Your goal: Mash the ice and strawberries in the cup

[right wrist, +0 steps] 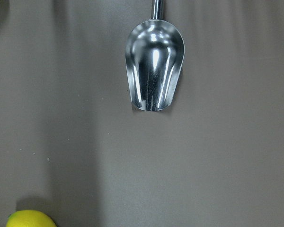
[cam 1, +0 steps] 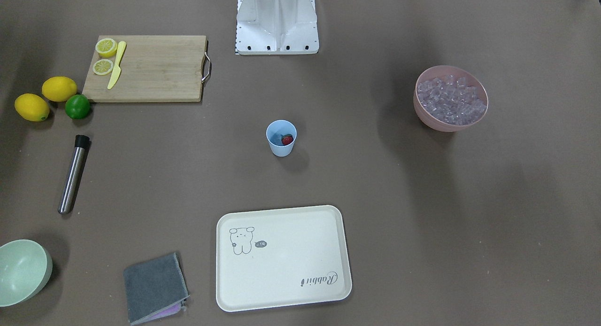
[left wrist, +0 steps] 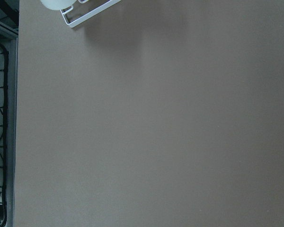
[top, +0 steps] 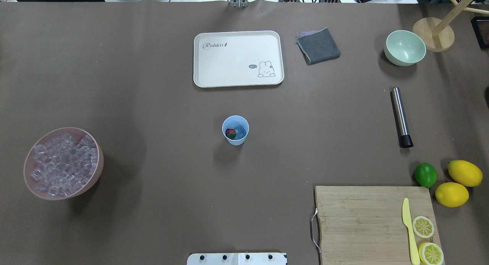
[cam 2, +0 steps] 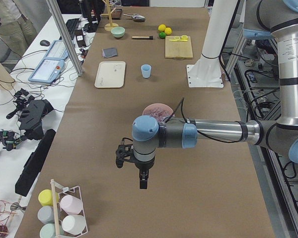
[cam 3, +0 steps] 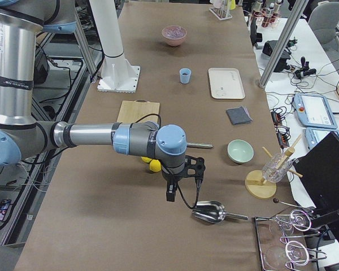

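Observation:
The light blue cup [cam 1: 281, 138] stands upright at the table's middle, also in the overhead view [top: 235, 130]. A red strawberry [cam 1: 287, 139] lies inside it [top: 230, 133]. The ice [cam 1: 450, 99] is heaped in a pink bowl [top: 97, 173] on the robot's left side. My left gripper [cam 2: 142, 183] hangs above bare table far from the cup; I cannot tell if it is open. My right gripper [cam 3: 170, 195] hangs just above a metal scoop [right wrist: 154, 66]; I cannot tell its state either. Neither wrist view shows fingers.
A steel muddler [top: 401, 117] lies on the robot's right. Beyond the cup are a cream tray [top: 238, 58], a grey cloth [top: 318, 46] and a pale green bowl [top: 405, 48]. A cutting board [top: 366, 223] with lemon halves and a yellow knife, two lemons [top: 458, 183] and a lime [top: 425, 175] lie nearby.

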Controlling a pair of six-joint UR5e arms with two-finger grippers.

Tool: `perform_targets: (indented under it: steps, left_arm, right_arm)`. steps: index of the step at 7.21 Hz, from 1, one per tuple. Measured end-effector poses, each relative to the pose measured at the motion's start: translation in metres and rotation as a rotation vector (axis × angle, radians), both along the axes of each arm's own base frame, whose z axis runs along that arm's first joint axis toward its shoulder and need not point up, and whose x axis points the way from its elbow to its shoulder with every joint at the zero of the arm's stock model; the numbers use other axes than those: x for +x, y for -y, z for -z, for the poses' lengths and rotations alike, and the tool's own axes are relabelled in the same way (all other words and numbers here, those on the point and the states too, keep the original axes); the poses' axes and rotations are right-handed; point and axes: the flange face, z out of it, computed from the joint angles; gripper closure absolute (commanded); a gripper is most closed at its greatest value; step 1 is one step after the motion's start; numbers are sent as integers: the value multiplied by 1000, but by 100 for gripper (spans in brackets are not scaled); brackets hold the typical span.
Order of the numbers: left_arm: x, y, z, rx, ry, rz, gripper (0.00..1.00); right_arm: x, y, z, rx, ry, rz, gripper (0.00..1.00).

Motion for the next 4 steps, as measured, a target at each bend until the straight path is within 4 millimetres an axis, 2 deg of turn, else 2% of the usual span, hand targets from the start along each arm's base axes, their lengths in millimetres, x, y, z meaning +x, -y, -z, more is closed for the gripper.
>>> perform_targets:
  steps: [4]
  left_arm:
    - [0, 8, 2, 11, 4, -2, 2]
  right_arm:
    - [1, 3, -5, -16, 1, -8, 0]
